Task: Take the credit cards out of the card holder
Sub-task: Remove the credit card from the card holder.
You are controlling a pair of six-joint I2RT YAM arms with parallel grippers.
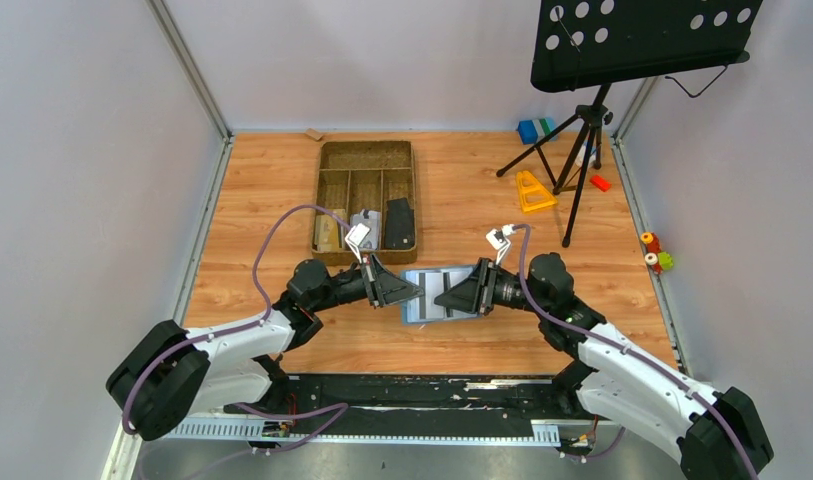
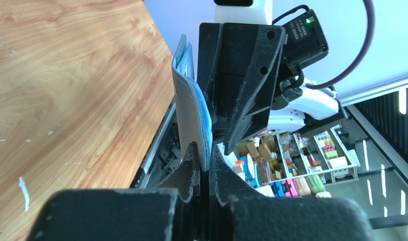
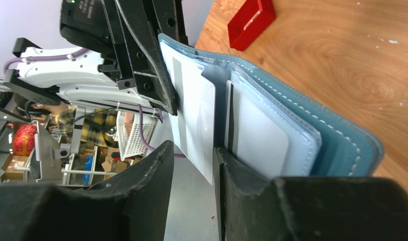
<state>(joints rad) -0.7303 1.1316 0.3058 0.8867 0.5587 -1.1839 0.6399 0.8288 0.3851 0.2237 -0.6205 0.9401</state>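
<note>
1. Squarely at table centre, your arms meet at the slate-blue card holder (image 1: 427,310). The left gripper (image 1: 415,292) is at its 9 o'clock and the right gripper (image 1: 440,298) at its 3 o'clock.
2. Your left gripper's jaws are pinched tight on the holder's edge, bracing it.
3. Your right gripper's jaws stand slightly apart, astride a white card (image 3: 196,110) that juts from its pocket. A sliver of gap shows beside the card, so there looks to be no firm pinch yet.
4. At the white card's 3 o'clock, a second card (image 3: 257,138) with a dark stripe sits fully pocketed.
5. By this evidence, you have no card fully out. The first is partly drawn and at least one more waits. None shows lying loose on the table (image 1: 262,200).
</note>
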